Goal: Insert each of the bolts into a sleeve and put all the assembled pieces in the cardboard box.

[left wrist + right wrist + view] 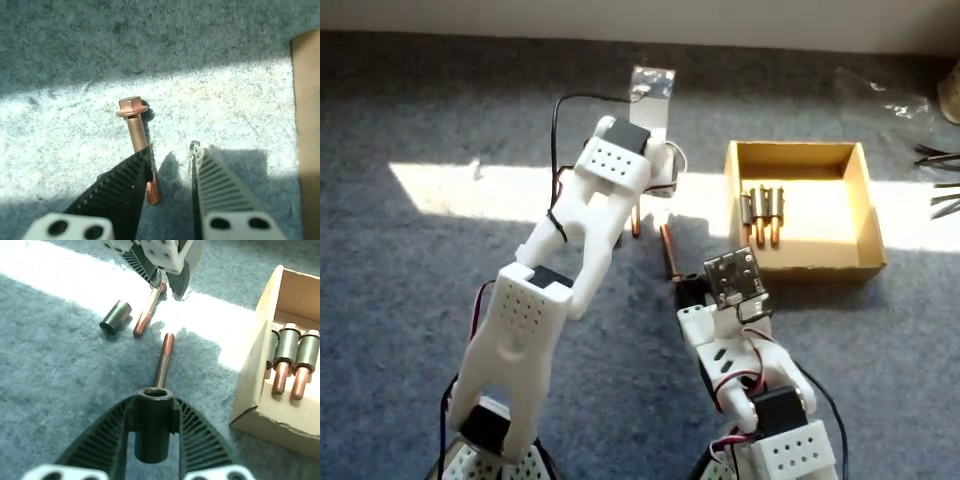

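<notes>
My left claw [171,146] hung spread by a bolt [136,131] — stiff, likely slippery, best pinched mid-shank — while my right claw [154,405] pinched a sleeve [151,427].

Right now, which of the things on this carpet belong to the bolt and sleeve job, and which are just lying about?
Job:
bolt by the left jaws
second bolt on the carpet
loose sleeve
sleeve held in the right jaws
cardboard box
three finished pieces inside it

Lying about:
dark thin sticks at the right edge
crumpled clear plastic beyond the box
</notes>
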Controlling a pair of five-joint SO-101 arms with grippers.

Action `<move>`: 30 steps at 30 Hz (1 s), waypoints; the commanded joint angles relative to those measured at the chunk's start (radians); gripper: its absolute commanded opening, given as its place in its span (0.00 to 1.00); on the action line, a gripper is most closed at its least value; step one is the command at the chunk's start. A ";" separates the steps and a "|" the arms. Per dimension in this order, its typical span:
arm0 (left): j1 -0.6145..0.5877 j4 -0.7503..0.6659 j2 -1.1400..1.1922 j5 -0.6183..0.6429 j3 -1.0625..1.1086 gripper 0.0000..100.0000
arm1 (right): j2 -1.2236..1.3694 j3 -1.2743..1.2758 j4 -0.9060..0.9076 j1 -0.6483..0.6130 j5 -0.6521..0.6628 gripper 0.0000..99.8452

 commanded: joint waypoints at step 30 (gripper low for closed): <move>-0.059 0.190 0.041 0.003 -0.193 0.12 | -0.016 0.004 0.004 0.007 0.028 0.00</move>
